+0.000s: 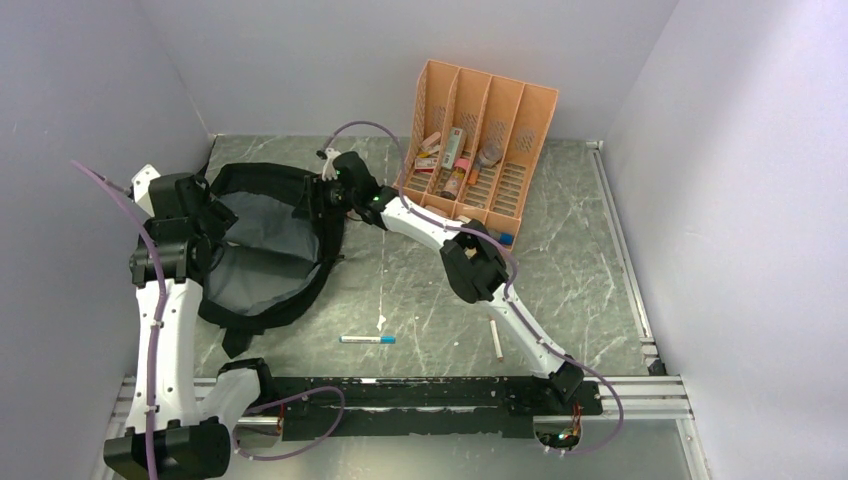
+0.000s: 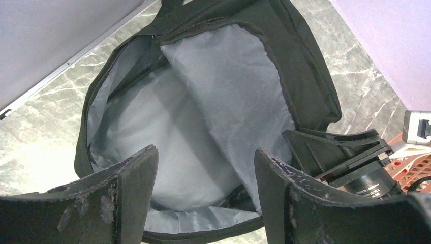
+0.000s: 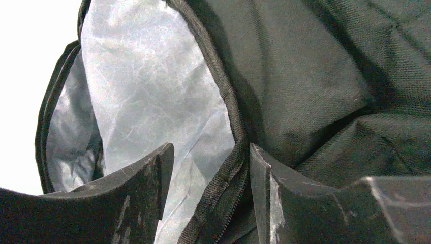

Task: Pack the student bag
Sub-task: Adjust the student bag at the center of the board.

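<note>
- The large soft black fabric backpack (image 1: pixel 262 250) lies open on the table with its grey lining up. I judge that you are not yet holding its mouth wide.
- The right gripper (image 3: pixel 211 152) is spread astride the bag's zipper rim (image 3: pixel 231 168), on the side toward the orange slotted plastic organizer (image 1: pixel 485 130). Pinch the rim only, then lift gently.
- The left gripper (image 2: pixel 206 157) hovers over the bag's mouth, spread and holding nothing. Keep it out of the lining.
- The small blue-and-white pen (image 1: pixel 367 339) lies apart from the bag, on the side toward the arm bases. It is probably next.
</note>
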